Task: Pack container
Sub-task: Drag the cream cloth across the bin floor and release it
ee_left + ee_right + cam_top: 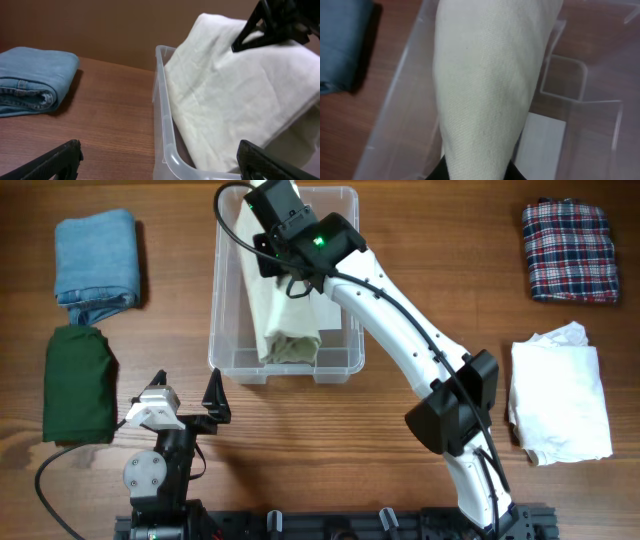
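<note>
The clear plastic container (222, 330) stands mid-table, its near corner rim (167, 155) right in front of the left wrist camera. A folded cream cloth (290, 320) hangs down into it, tilted toward the left wall, its lower end resting inside. My right gripper (272, 262) reaches over the tub's back half and is shut on the top of that cloth (485, 85), whose fabric fills the gap between the black fingers (435, 175). The white label (542, 145) shows on the tub's base. My left gripper (187, 392) sits open in front of the tub's left corner, holding nothing.
Folded blue jeans (97, 255) and a dark green cloth (78, 385) lie left of the tub. A plaid cloth (568, 250) and a crumpled white cloth (558, 400) lie at the right. The right arm (400, 330) crosses above the tub's right side.
</note>
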Available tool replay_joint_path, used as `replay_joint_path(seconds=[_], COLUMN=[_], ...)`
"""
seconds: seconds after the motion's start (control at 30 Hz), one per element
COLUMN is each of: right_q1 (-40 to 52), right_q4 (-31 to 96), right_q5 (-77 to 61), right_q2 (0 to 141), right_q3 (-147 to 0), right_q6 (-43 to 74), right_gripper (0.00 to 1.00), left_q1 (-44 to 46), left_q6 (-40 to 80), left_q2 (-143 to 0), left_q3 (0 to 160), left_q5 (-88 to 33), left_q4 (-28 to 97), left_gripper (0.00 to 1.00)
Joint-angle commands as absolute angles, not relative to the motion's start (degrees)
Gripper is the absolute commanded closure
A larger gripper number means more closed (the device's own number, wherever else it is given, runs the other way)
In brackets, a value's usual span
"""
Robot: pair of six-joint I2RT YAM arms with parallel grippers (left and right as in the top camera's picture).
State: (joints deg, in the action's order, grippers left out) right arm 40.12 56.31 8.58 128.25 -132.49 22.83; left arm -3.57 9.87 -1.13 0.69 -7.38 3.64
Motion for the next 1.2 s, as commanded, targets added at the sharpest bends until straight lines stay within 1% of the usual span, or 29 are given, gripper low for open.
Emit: replay_joint_path(seconds=[0.0,0.23,0.47,0.7,1.17], right_q1=[39.8,39.7,39.7,39.7,39.7], right_q4=[53.1,45.6,44.3,44.1,44.5], right_q5=[8.5,9.0,9.4,9.1,9.4], right_q2=[124.9,124.9,125.3,125.4,128.3], right_q3=[-135.0,-135.0,-134.1,-130.7,-130.7], right_q6=[30.1,36.8,40.3,40.5,38.9], right_gripper=[0.96,0.96,0.96,0.96,0.96], left_q1=[-4.0,-4.0,-4.0,-4.0,-4.0], left_q6=[9.4,9.4,9.4,9.4,9.4], left_q2=[-1.0,-1.0,-1.0,-1.0,-1.0], left_q3=[0.3,0.3,0.3,0.3,0.3], left_q5=[-7.2,-7.2,-7.2,-7.2,-7.2], left_q4=[3.7,3.7,3.7,3.7,3.7], left_gripper=[0.00,0.00,0.00,0.00,0.00])
